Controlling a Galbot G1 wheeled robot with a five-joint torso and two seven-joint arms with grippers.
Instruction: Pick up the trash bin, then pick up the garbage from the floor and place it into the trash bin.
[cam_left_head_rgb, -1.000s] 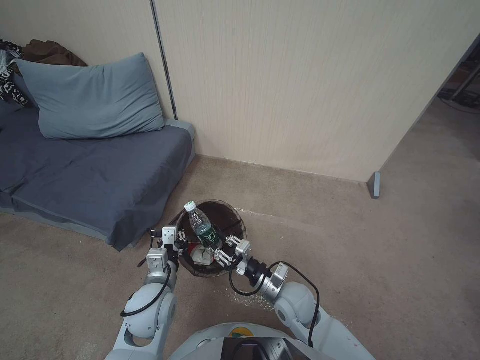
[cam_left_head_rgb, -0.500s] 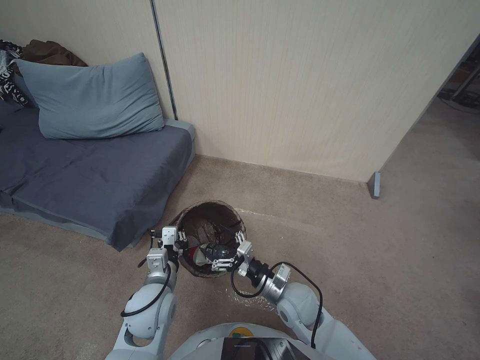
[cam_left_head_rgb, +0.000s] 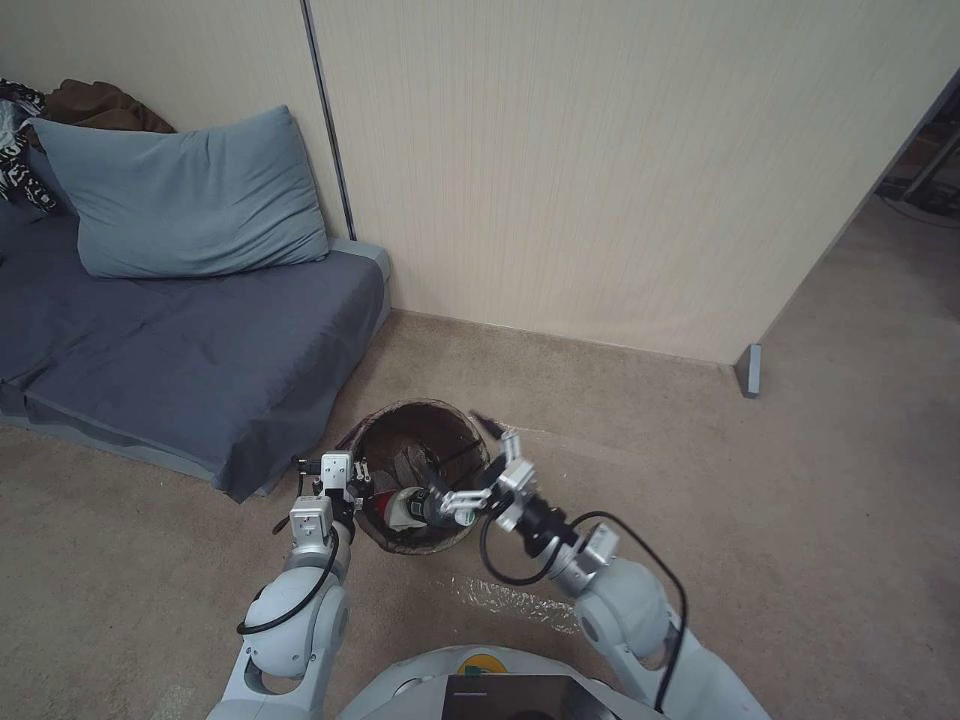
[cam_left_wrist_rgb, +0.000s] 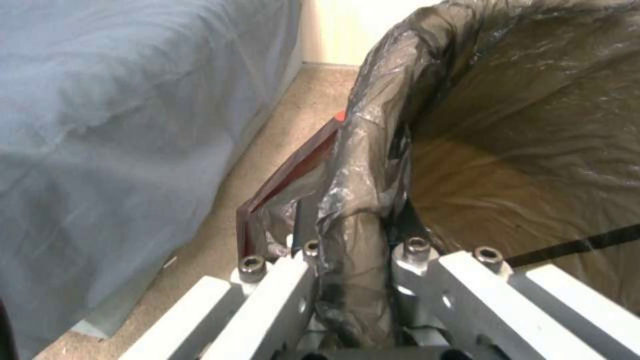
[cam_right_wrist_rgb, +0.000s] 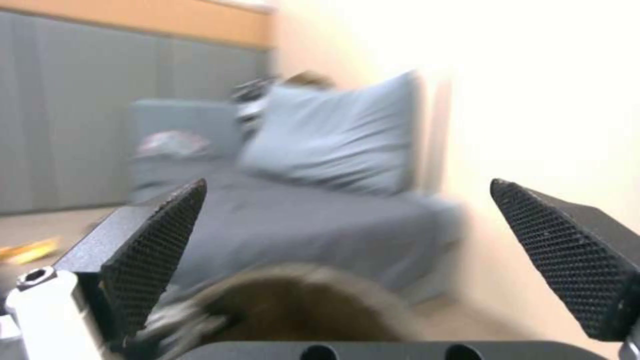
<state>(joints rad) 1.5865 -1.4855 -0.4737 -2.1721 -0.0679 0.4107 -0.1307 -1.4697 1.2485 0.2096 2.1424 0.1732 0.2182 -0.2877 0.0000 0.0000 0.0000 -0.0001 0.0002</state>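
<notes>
Trash bin: round bucket lined with a dark brown bag, lower centre of the head view, on the beige carpet just off the corner of the bed
Bin contents: litter lies inside; a red-and-white piece and a bottle-like item sit near the edge closest to the robot; details too small to tell
Left claw: at the bin's left rim, clenched on the trash bin; in the left wrist view the fingers pinch the folded bag and rim between them, and a red strip shows under the bag at the rim's outer side
Right claw: over the right part of the bin's mouth, released; in the right wrist view both black textured pads stand wide apart with nothing between them, the bin's brown opening below them
Bed: dark blue-grey sheet, left of the head view, with a blue-grey pillow at upper left
Wall: pale panel behind the bin
</notes>
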